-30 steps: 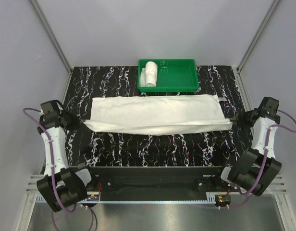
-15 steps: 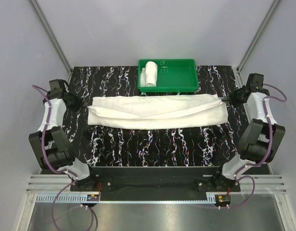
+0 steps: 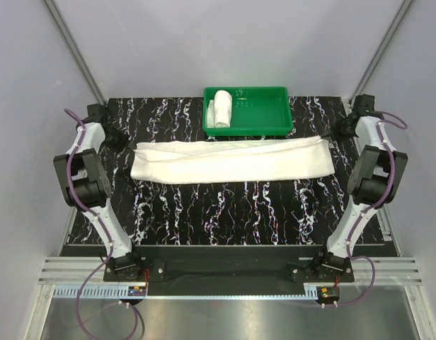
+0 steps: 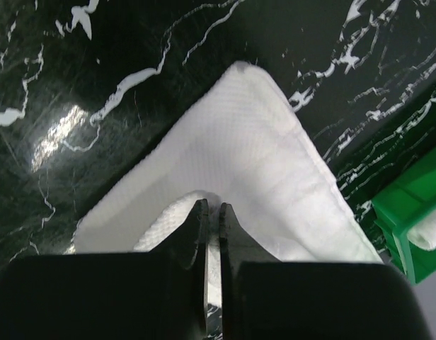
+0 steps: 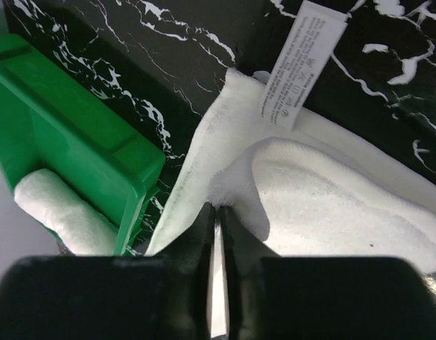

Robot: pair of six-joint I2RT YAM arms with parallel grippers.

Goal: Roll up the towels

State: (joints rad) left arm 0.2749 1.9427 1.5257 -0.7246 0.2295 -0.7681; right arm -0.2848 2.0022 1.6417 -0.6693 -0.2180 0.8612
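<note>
Jaws pinching long towel (image 3: 228, 160), arms (image 3: 82, 180) outstretched

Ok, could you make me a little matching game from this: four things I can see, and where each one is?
Things:
1. long white towel
2. rolled white towel
3. green tray
4. care label

Places:
A. inside the tray, at its left end
B. at the far edge of the black marbled table, in the middle
C. folded into a long strip across the table
D. at the right end of the long towel

Pairs: 1-C, 2-A, 3-B, 4-D.
</note>
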